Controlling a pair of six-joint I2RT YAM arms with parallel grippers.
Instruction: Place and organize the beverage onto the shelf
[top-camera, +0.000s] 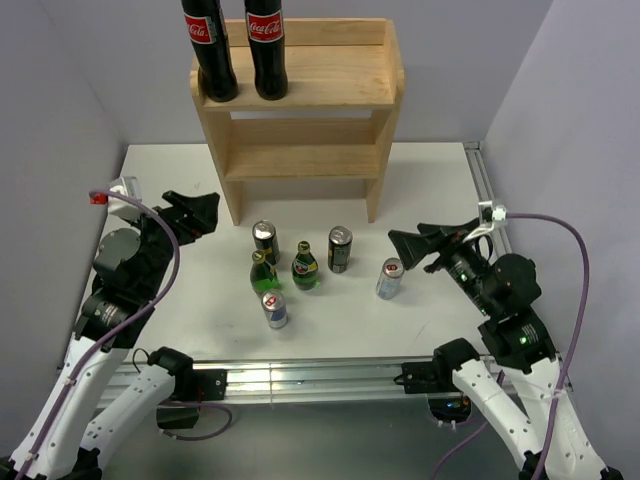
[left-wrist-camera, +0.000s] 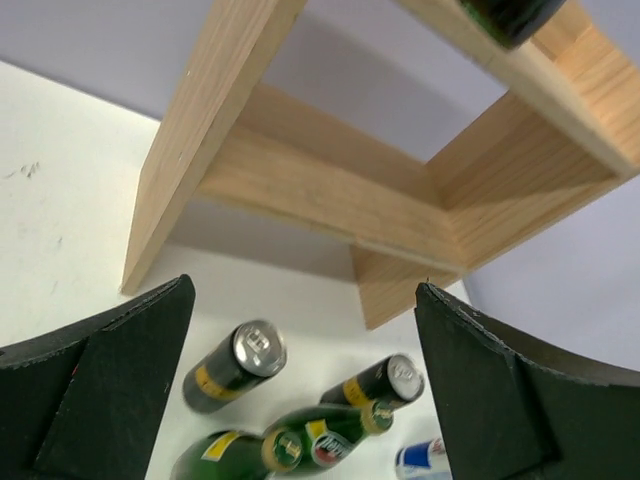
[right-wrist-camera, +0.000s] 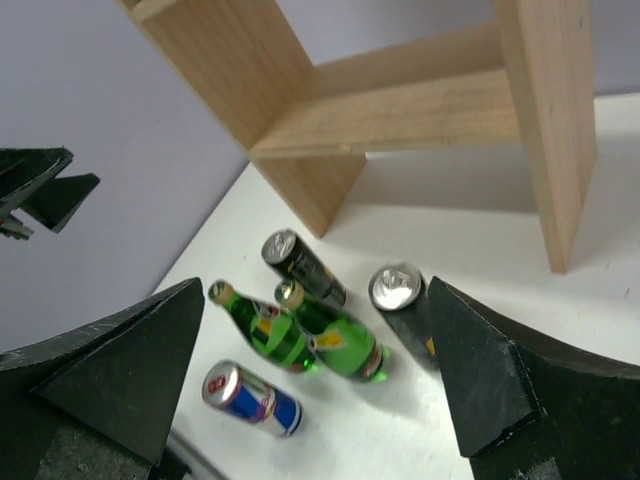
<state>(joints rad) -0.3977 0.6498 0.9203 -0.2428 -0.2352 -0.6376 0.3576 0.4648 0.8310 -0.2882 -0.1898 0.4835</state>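
Early stage of stocking. At the middle of the far edge, the wooden shelf (top-camera: 300, 100); on its top tier, at the left end, two upright Coca-Cola bottles (top-camera: 212, 50), side by side. Nothing seen on the lower tier. Yet to be placed, upright at mid-worktop just in front of the shelf: two dark cans (top-camera: 264, 240), two green glass bottles (top-camera: 305, 266), a silver can (top-camera: 390, 279) and, nearest the near edge, a blue-and-silver can (top-camera: 274, 309). Toward the left edge, the left gripper (top-camera: 207, 215); toward the right edge, the right gripper (top-camera: 400, 252); both spread wide, empty, aimed at the cluster. Judged about a quarter done: two of eight drinks shelved.
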